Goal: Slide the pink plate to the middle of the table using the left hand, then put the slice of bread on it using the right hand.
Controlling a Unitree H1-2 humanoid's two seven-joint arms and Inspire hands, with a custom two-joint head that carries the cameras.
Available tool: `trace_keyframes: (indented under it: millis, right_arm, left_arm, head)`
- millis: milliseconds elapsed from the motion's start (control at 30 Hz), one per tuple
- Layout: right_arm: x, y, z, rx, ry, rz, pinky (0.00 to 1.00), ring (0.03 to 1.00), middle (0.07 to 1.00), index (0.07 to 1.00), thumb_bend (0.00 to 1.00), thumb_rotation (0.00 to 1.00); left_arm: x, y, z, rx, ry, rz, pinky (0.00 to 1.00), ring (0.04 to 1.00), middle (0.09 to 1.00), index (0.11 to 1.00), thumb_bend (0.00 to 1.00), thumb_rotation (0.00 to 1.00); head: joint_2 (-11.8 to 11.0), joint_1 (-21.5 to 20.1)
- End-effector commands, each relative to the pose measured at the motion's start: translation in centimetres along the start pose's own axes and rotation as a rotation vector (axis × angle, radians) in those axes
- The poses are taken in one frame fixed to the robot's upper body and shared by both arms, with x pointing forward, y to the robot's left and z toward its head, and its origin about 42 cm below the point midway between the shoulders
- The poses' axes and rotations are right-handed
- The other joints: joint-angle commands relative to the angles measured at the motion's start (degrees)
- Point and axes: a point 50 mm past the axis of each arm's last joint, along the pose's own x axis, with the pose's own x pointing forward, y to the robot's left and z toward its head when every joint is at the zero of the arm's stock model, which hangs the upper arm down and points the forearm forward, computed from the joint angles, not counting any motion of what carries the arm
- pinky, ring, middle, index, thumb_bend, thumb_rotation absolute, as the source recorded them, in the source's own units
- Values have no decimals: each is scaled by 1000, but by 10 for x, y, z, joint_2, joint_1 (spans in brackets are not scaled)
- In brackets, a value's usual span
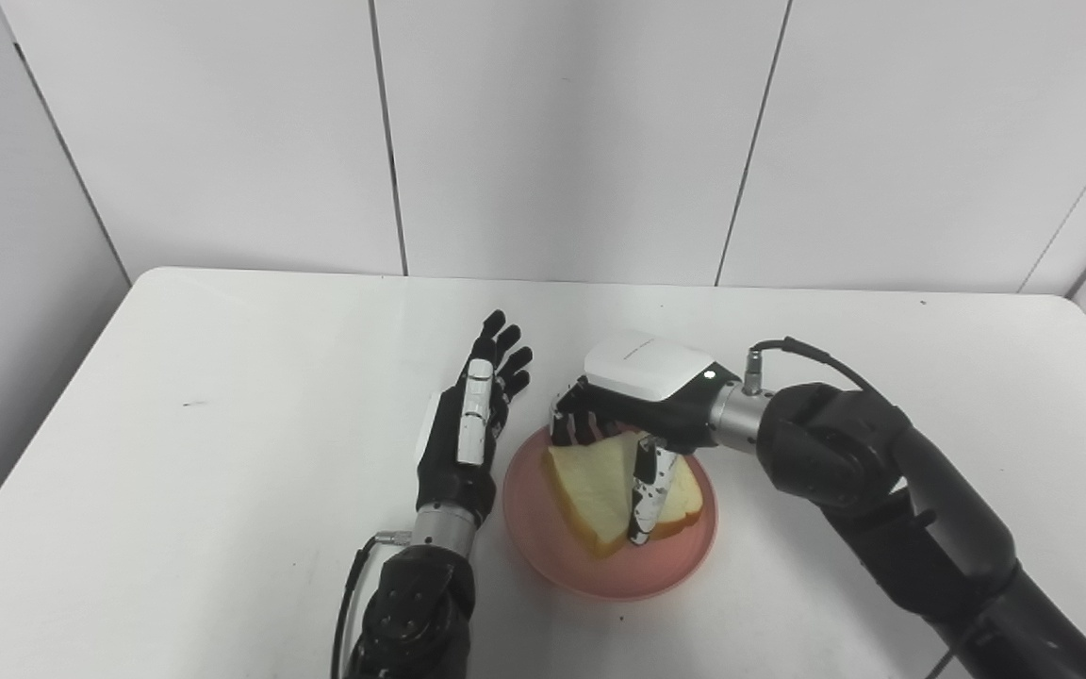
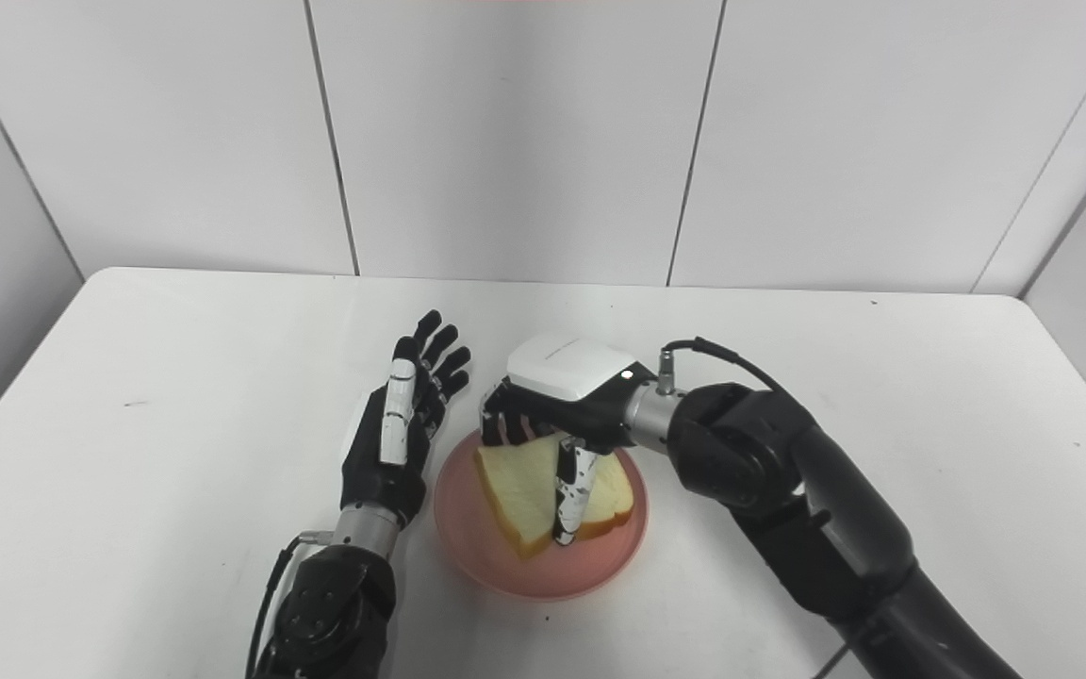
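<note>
My right fingers (image 1: 649,495) hold the bread slice (image 1: 600,486) low over the pink plate (image 1: 543,528) for release; left hand (image 1: 468,434) waits beside, fingers wide.

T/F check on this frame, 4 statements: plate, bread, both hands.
1. The slice of white bread lies on the round pink plate. True.
2. The left hand grips the plate's rim. False: it stands open beside the plate, fingers apart, holding nothing.
3. The right hand is over the bread, its thumb and fingers on it. True.
4. The plate sits at the white table's far left corner. False: it sits near the middle, toward the front edge.
</note>
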Motion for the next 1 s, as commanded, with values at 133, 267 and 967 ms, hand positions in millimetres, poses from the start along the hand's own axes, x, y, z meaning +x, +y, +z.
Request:
trace_keyframes:
  millis: [133, 267, 967]
  right_arm:
    - [5, -9, 3, -28, -35, -72, 378, 400, 478, 546, 512, 0]
    - [6, -5, 4, -18, -28, -69, 367, 392, 475, 565, 509, 0]
    - [-6, -4, 4, -143, 1, -47, 920, 861, 871, 853, 790, 457]
  left_arm:
    - [12, -20, 21, -29, -85, -30, 911, 912, 947, 930, 678, 1000]
    - [12, -20, 21, -24, -87, -26, 906, 908, 943, 928, 682, 1000]
    - [13, -16, 23, -42, -95, -23, 910, 919, 944, 922, 696, 981]
  head:
    - [-2, 0]
    - [-2, 0]
    - [1, -3]
